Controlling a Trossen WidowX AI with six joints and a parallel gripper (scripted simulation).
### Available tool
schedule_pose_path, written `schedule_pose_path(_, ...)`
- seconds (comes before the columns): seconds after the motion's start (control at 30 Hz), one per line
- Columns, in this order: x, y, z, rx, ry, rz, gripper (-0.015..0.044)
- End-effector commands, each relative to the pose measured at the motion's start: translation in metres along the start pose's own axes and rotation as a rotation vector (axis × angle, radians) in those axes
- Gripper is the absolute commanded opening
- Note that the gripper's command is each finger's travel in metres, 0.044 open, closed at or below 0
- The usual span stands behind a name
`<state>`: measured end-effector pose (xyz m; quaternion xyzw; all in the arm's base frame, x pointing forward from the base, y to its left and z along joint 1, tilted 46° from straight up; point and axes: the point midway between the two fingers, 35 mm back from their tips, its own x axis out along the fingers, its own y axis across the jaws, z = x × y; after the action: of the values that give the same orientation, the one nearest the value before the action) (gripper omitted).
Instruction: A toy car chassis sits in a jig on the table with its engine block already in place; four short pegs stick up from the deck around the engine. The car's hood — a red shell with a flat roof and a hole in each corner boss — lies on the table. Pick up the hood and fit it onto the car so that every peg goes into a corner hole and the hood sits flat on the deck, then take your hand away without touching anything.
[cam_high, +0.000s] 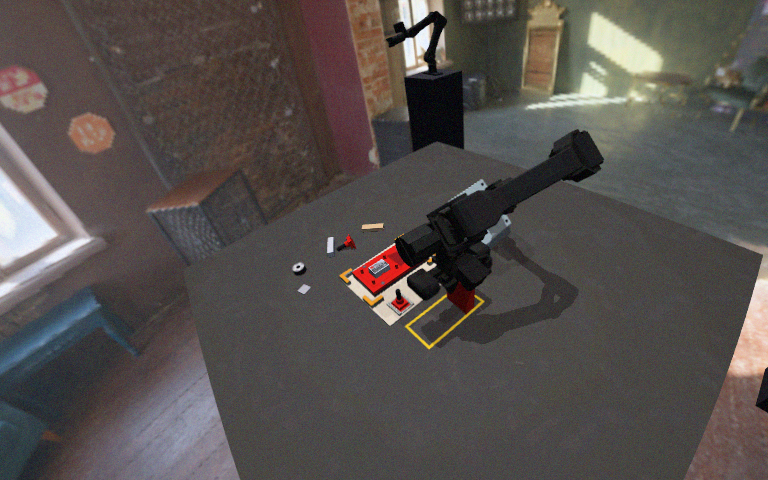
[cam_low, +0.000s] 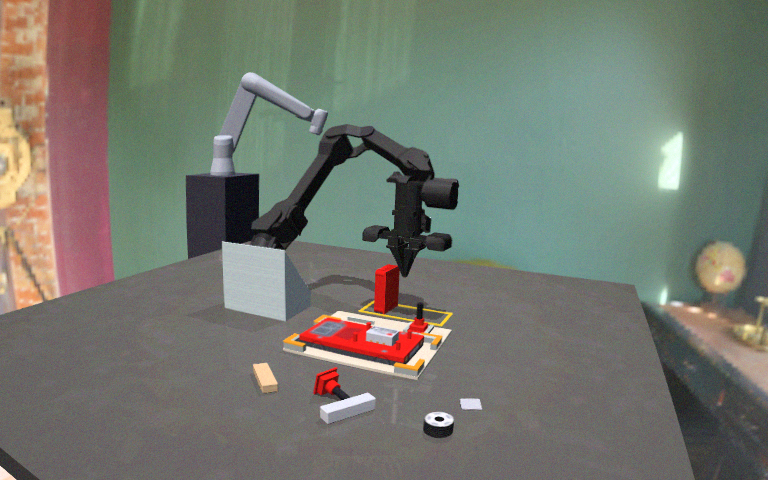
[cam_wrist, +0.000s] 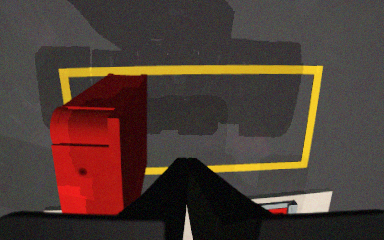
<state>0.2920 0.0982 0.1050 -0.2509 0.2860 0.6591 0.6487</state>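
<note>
The red hood (cam_high: 461, 298) (cam_low: 386, 289) (cam_wrist: 87, 192) stands upright on a narrow side at one end of the yellow outline (cam_high: 417, 336) (cam_wrist: 200, 69). My gripper (cam_low: 404, 275) (cam_wrist: 186, 161) is shut and empty, pointing down. Its tips are above the table, beside the hood's upper part in the exterior view and to its right in the wrist view. The red chassis (cam_high: 363, 278) (cam_low: 345, 339) sits in the jig (cam_low: 339, 361) with the grey engine block (cam_high: 378, 267) (cam_low: 382, 335) on its deck and short red pegs around it. My arm hides part of the chassis in the top view.
A red part with an upright black stem (cam_high: 399, 302) (cam_low: 419, 325) stands on the jig's board near the outline. Beyond the jig lie a tan block (cam_low: 265, 378), another red stemmed part (cam_low: 326, 383), a white bar (cam_low: 348, 407), a wheel (cam_low: 438, 424) and a white square (cam_low: 470, 404).
</note>
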Motion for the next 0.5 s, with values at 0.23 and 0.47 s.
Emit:
schedule_pose_path(0.23,0.0003,0.0091,0.0005,0.008,-0.003,0.002,0.0)
schedule_pose_path(0.47,0.0,0.0137,0.0008,0.008,-0.003,0.003,0.0)
